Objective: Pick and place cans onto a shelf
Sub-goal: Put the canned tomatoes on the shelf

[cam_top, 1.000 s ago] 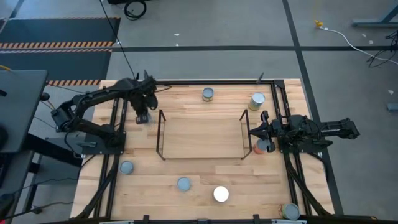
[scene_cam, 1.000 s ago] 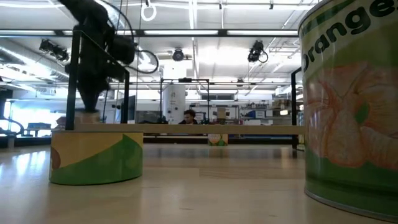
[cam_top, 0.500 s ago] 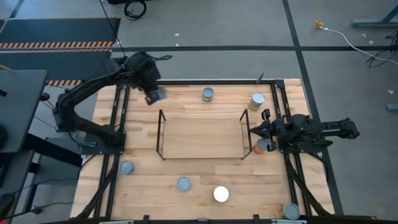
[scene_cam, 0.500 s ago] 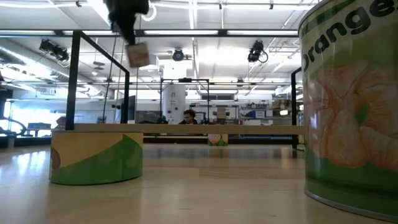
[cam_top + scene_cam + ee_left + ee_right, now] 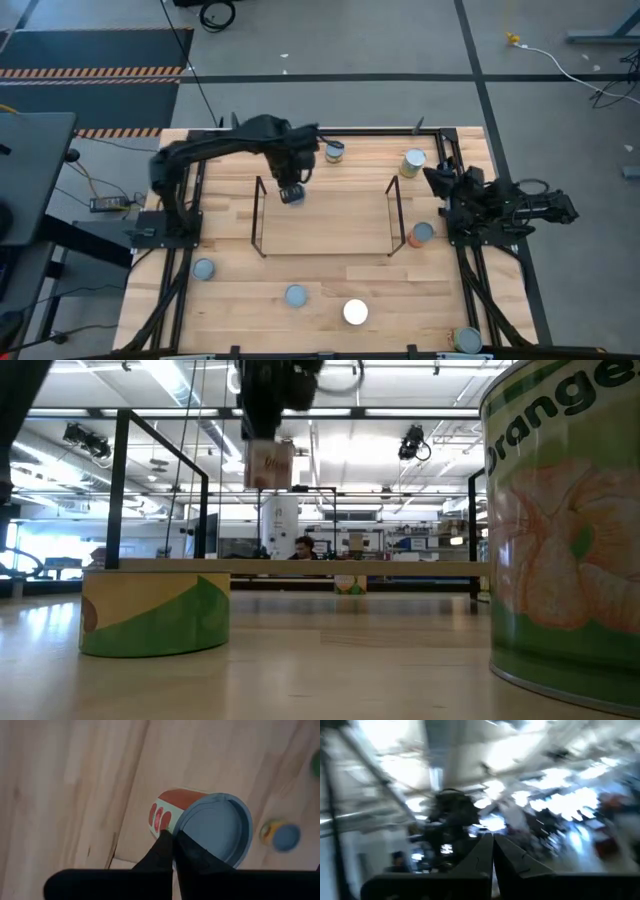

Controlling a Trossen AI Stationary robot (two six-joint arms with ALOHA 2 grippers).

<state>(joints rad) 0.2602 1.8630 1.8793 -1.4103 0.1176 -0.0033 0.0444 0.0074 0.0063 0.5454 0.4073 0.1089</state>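
Note:
My left gripper [image 5: 291, 183] is shut on a small can [image 5: 292, 195] with a grey-blue top and a red-orange, dotted side. It holds the can in the air over the far left part of the black wire shelf [image 5: 262, 218]. In the low view the can [image 5: 269, 465] hangs under the gripper [image 5: 266, 428]. My right gripper [image 5: 433, 178] is shut and empty beside the shelf's right end, tipped up. A red-orange-sided can [image 5: 421, 233] stands on the table near it. My left gripper pinches the can at its top rim [image 5: 176, 829] between its two fingers, at one spot on the edge. The fingers come from above, pointing down. The can hangs below them, lifted clear of table and shelf, a little tilted.
Loose cans stand on the table: two at the far edge [image 5: 334, 151] [image 5: 413, 161], two grey-blue ones near the left front [image 5: 204, 269] [image 5: 295, 295], a white-topped one [image 5: 355, 312], and one at the near right corner [image 5: 467, 340]. A black metal frame [image 5: 185, 215] edges the table.
My left gripper has lifted the can off the table's far left part and swung it up and toward the right, until it hangs over the shelf's left end. My right gripper has drawn back from the red-orange can toward the far right and tipped up.

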